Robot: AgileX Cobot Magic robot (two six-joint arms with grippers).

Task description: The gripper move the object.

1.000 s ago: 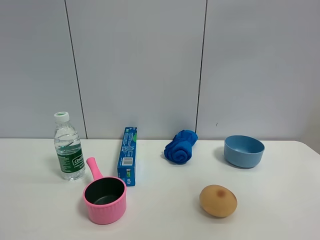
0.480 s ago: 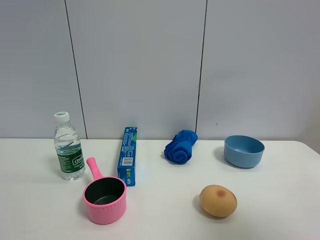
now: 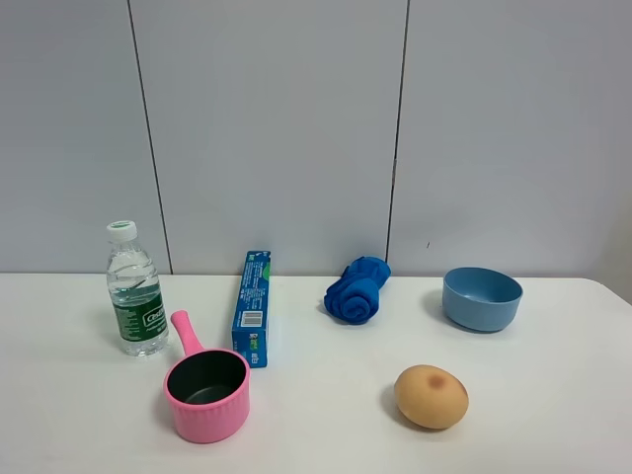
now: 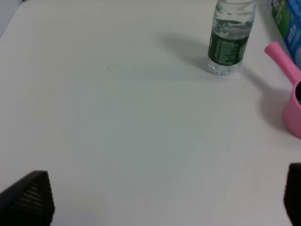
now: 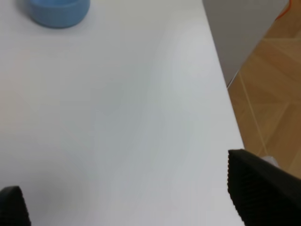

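On the white table (image 3: 316, 434) stand a water bottle (image 3: 134, 289), a pink saucepan (image 3: 205, 389), a blue carton (image 3: 252, 307), a rolled blue cloth (image 3: 357, 289), a blue bowl (image 3: 481, 298) and a tan egg-shaped object (image 3: 431, 396). Neither arm shows in the exterior high view. My left gripper (image 4: 160, 207) is open and empty over bare table, well short of the bottle (image 4: 231, 37) and the saucepan (image 4: 287, 80). My right gripper (image 5: 134, 202) is open and empty over bare table near the table's right edge, far from the bowl (image 5: 59, 12).
A grey panelled wall (image 3: 316, 128) stands behind the table. In the right wrist view the table's edge (image 5: 221, 94) drops to a wooden floor (image 5: 268, 89). The blue carton's corner (image 4: 287, 19) shows in the left wrist view.
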